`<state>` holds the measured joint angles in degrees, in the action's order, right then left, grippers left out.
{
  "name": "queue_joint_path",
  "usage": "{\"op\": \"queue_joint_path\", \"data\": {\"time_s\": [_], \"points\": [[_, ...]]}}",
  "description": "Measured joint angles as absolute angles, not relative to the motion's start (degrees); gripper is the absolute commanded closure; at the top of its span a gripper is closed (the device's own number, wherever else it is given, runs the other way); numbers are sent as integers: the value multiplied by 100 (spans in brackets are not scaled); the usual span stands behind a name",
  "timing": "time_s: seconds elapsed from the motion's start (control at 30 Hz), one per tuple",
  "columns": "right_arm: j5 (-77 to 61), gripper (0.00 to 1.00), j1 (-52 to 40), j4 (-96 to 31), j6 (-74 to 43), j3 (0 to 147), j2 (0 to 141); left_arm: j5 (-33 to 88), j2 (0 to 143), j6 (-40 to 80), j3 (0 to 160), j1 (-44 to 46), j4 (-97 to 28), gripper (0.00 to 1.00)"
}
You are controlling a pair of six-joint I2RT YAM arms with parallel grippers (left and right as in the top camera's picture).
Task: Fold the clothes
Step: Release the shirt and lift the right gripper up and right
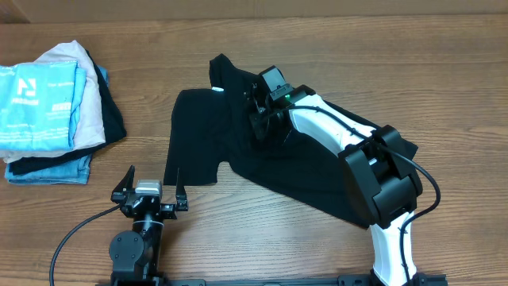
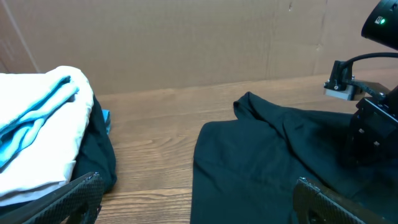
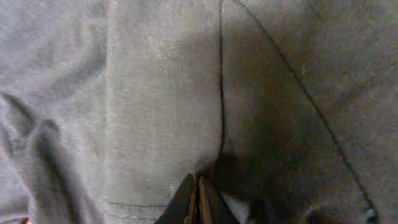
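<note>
The clothes, a plain black T-shirt (image 1: 198,135), lie spread and rumpled across the middle of the wooden table, one sleeve pointing to the far side. My right gripper (image 1: 255,111) is pressed down on the shirt's upper part. In the right wrist view its jaws (image 3: 199,182) are shut tight where a fold edge of the fabric (image 3: 155,93) runs into the tips. My left gripper (image 1: 152,173) is held raised near the front edge, open wide, its fingers (image 2: 81,190) empty, just off the shirt's left hem (image 2: 261,155).
A pile of other garments (image 1: 48,103) sits at the far left: light blue with white print on top, pale pink-beige and dark cloth beneath. The same pile (image 2: 43,124) is close to my left finger. A brown wall (image 2: 186,43) backs the table.
</note>
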<state>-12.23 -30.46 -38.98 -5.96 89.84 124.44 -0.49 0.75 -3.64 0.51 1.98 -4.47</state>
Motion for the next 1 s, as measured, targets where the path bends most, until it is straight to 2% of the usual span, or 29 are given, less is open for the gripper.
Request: {"op": "queue_joint_path", "data": {"time_s": [0.27,0.47,0.83,1.0], "points": [[-954,96,-2886,-4296,-110,10040,12197,-49,75,-364,51,198,-447,0],[-829,96,-2335,-3562,248,10149,12197,-49,75,-364,51,198,-447,0],[-631,96,-1306,-126,757,10213,12234,-49,75,-364,51,198,-447,0],[-596,95,-1146,1382,760,10309,13305,-47,73,-364,51,198,-447,0]]}}
